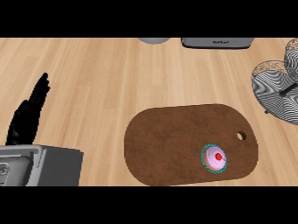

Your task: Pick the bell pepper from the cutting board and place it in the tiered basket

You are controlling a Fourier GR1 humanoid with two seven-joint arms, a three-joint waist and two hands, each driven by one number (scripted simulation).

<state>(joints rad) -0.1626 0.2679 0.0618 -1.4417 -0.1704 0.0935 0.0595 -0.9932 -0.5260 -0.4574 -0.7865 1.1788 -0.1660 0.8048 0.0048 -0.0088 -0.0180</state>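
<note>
A brown cutting board lies on the pale wooden desk, right of the middle, with a small hanging hole near its right edge. On the board's lower right part sits the task's item, a small round pink object with a red centre and a teal rim; nothing touches it. Well apart from it, at the right edge, stands the tiered basket of striped wire mesh. The left hand rests near the left edge, fingers released – straight and pointing up, holding nothing – behind a grey box-shaped appliance. At the far edge stand a grey appliance and, beside it, a grey rounded thing, cut off by the view.
</note>
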